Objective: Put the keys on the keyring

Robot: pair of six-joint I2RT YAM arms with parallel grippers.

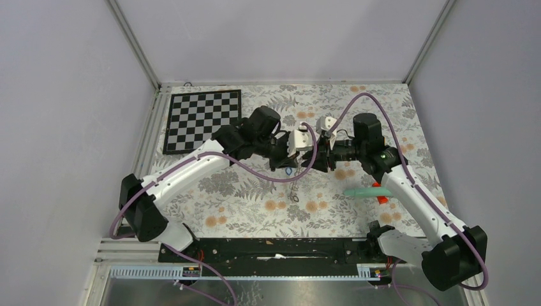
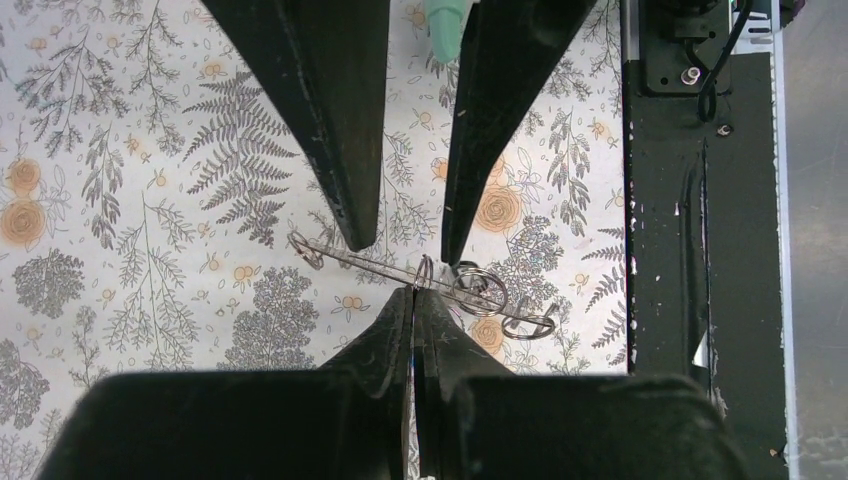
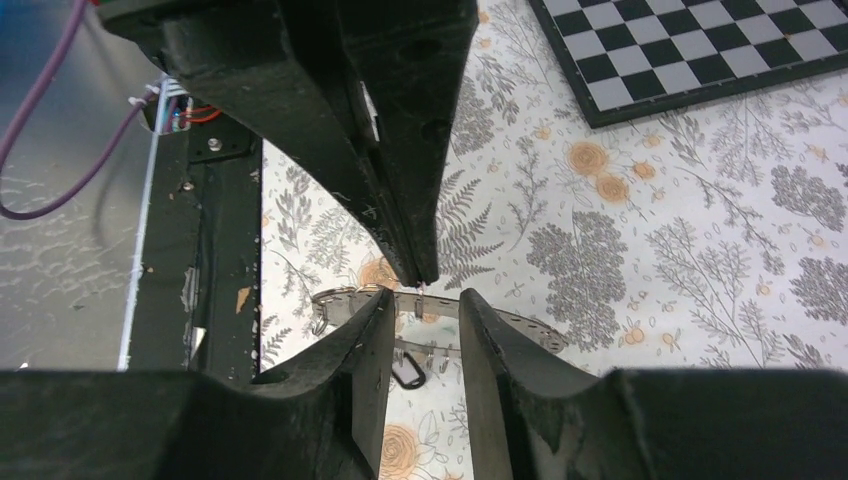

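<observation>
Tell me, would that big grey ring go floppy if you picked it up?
Probably stiff: pinched at one spot by the left end effector, the keyring holds its curve without drooping. Likely light: it's a thin hollow band. It might swivel in such a narrow pinch.

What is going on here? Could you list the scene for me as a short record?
left gripper: shut on the keyring, holding it above the table
right gripper: open, one finger on each side of the keyring
keys: small pieces hanging under the keyring; too small to tell if they are threaded on
stick: teal, lying on the table beside the right arm
board: chequered, flat at the far left of the table
</observation>
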